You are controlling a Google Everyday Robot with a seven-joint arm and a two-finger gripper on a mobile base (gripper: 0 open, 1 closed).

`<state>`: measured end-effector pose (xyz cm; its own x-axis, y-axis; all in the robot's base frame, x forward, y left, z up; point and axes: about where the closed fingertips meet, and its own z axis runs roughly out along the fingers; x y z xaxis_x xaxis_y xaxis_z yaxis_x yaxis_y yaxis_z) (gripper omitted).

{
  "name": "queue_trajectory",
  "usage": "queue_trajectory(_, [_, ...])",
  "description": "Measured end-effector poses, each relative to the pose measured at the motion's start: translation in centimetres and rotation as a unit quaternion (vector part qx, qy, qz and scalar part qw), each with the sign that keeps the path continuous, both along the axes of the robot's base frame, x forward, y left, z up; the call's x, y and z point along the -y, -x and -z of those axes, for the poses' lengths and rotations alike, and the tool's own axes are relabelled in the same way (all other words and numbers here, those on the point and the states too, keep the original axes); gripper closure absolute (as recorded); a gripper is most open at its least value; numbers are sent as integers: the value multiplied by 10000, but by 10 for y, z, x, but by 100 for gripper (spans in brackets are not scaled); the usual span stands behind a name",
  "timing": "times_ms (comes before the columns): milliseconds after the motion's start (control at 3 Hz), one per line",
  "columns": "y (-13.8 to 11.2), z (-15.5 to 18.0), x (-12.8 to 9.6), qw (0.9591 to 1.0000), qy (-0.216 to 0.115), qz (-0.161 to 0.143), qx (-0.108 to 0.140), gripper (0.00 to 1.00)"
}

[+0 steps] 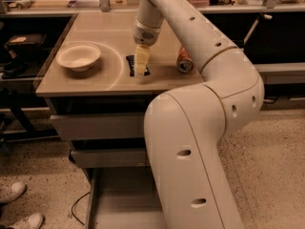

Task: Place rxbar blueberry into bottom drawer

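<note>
The rxbar blueberry (130,65), a small dark flat bar, lies on the tan tabletop (95,27) near its front edge. My gripper (140,69) points straight down right over the bar, at or just above it, and hides its middle. The bottom drawer (121,194) is pulled out below the table, a wide grey tray with a bare floor; my arm covers its right part.
An orange soda can (184,60) lies on its side to the right of the bar. A pale bowl (78,57) stands to its left. Two upper grey drawers (97,126) are closed. Someone's shoes (14,204) are on the floor at lower left.
</note>
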<state>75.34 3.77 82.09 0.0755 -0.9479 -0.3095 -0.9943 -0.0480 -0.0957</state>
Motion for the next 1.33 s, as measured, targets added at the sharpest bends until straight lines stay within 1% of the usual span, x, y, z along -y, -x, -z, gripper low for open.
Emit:
queue_trajectory(667, [-8, 10, 5, 9994, 207, -242, 144, 0])
queue_trajectory(1000, [-11, 18, 8, 9990, 243, -346, 150, 0])
queue_trajectory(1333, [-13, 31, 12, 9985, 257, -479, 88, 0])
